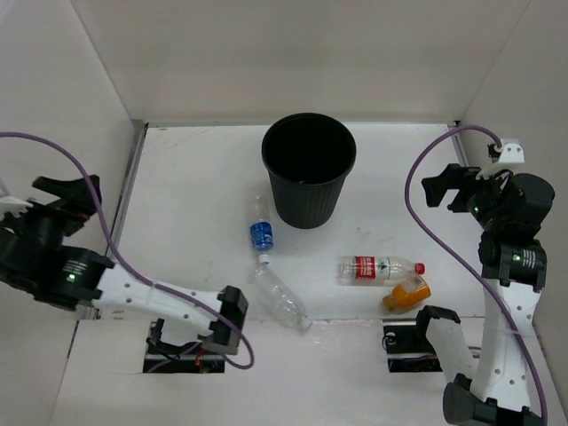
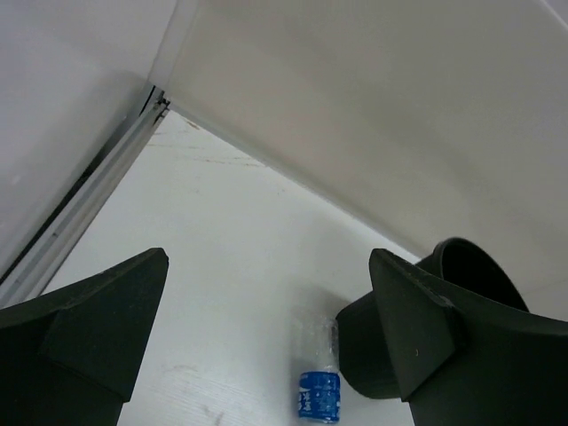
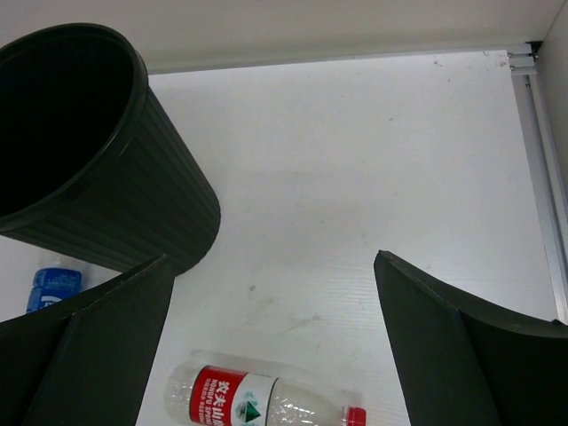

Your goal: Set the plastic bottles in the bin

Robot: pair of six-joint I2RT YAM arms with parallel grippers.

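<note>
**Task things.** None of the four bottles is in the bin [image 1: 309, 169], which stands upright at upper centre of the overhead view. All four lie on the table [image 1: 186, 195], below the bin in that frame.

**Right gripper** [image 3: 271, 262]. The jaws are spread wide with nothing between them. In its wrist view the red-label bottle [image 3: 266, 399] lies at lower centre, below the gap. Its long axis runs left to right across the frame, cap at the right, so it lies along the line from finger to finger. In my judgement the wrist needs a turn before closing, or the jaws will meet the bottle end-on. The orange bottle [image 1: 408, 293] sits just beside it at lower right of the overhead view; whether they touch cannot be told.

**Left gripper** [image 1: 69, 189]. The jaws are wide and empty at the far left edge, well apart from the blue-label bottle [image 1: 261, 232] and the clear bottle [image 1: 280, 300].

**Assessment.** The right arm is nearer the red-label bottle.
</note>
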